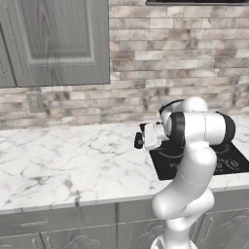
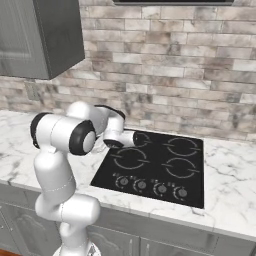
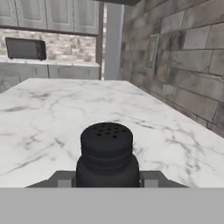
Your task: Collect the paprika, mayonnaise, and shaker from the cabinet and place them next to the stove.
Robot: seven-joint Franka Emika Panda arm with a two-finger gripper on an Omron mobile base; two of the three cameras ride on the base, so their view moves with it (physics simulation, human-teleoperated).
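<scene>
Both base views look forward and down from behind the white arm, left and right, sharing the white marble counter [image 1: 63, 160] and flat black glass cooktop [image 2: 160, 165]. The hand view skims low and close along that counter.

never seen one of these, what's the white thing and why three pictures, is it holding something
The white thing is a robot arm on a rolling base, standing at a marble kitchen counter. Two pictures come from cameras on the base, behind the arm, one to its left and one to its right, so they show the same scene from two sides. The third comes from a camera on the hand, looking along the pincer. Set into the counter is a black stove; a grey cabinet, door closed, hangs on the brick wall. The pincer is shut on a small black shaker, the dark shape with holes on top in the hand view, held above the counter just beside the stove.
</scene>
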